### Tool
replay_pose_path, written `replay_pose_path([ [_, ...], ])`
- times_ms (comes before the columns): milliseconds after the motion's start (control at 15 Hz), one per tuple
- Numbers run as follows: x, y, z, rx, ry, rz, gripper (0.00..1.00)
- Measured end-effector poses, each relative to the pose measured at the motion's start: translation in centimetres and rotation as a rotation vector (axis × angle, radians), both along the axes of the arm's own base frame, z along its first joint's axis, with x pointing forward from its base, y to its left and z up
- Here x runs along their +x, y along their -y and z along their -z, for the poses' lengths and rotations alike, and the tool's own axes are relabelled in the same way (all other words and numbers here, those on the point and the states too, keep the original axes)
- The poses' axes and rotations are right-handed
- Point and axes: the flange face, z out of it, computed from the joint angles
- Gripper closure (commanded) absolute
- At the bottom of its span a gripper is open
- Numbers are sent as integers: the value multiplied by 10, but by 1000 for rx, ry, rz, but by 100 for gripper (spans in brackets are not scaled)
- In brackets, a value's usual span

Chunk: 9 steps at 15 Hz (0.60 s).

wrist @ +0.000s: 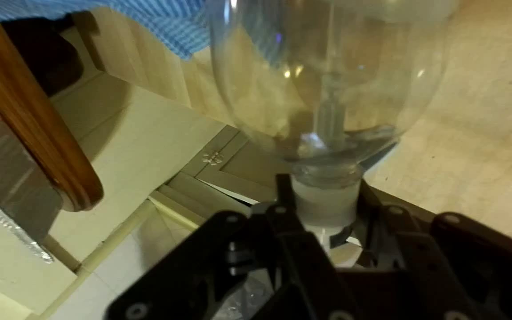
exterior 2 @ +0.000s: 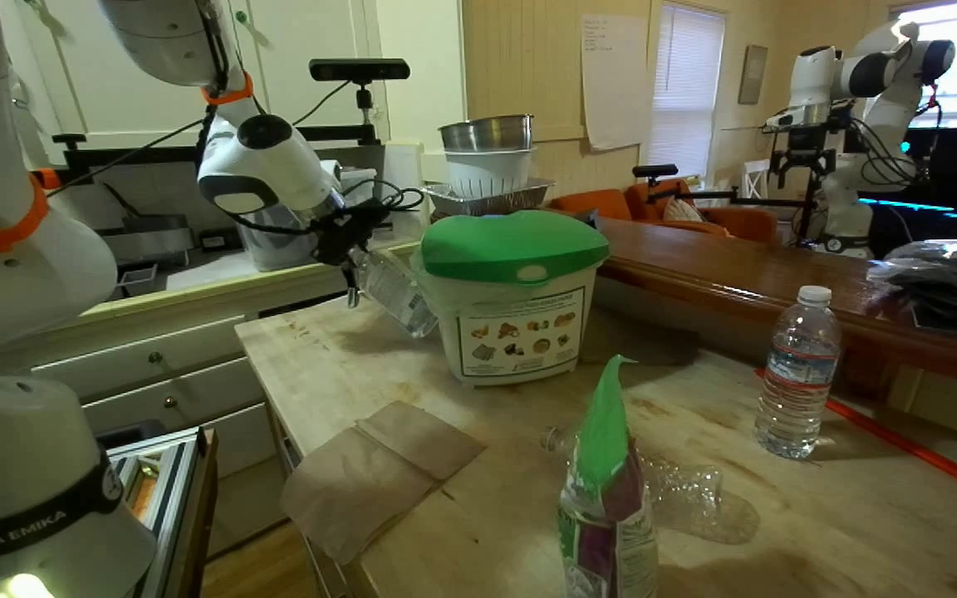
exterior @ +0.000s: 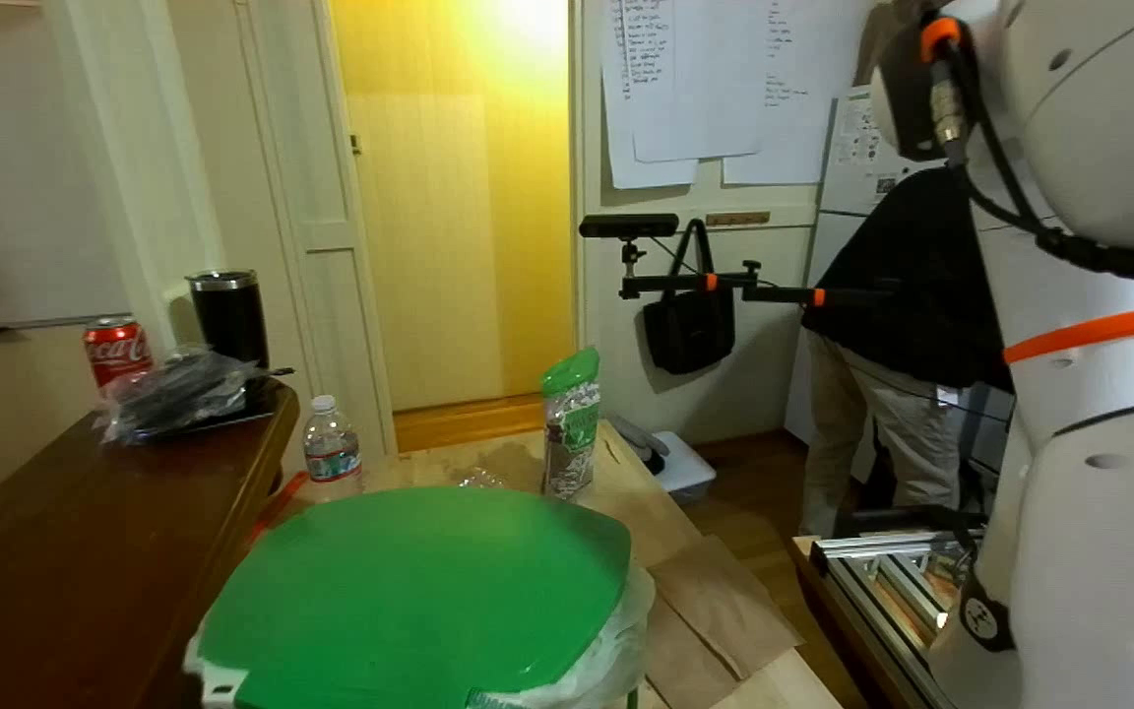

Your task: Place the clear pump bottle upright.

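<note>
The clear pump bottle [exterior 2: 399,295] is just beside the green-lidded bin [exterior 2: 520,332], on the side toward the robot arm [exterior 2: 225,166]. It's tilted — pump end up in the claw [wrist: 325,189], base slanting down toward the bin. Wrist view makes the grip pretty obvious: the claw is clamped on the white collar [wrist: 327,206] at the neck, and you can see the tube [wrist: 332,89] inside the clear body. Can't tell if the base is touching the bench [exterior 2: 321,353] or the bin, fwiw. On the bench off the bin's label side there's some brown paper [exterior 2: 362,482] lying flat toward the arm, a green-topped bag [exterior 2: 607,498] standing up (it's in both exterior views), and a clear plastic bottle [exterior 2: 686,490] on its side. Water bottle [exterior 2: 798,374] stands upright well apart from the bin, away from the arm — a red strip [exterior 2: 910,444] lies just beside it. A wooden counter [exterior 2: 694,249] is past the bin on that side too.
</note>
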Motion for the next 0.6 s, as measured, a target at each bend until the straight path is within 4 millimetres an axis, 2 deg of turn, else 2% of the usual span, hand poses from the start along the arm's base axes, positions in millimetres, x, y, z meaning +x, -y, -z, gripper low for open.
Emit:
replay_pose_path([
  [200,-13,34,-11,42,28,76,90],
  [333,-30,48,-14,70,30,70,90],
  [467,-43,53,-13,94,9,35,90],
  [600,-45,52,-15,112,4,4,90],
])
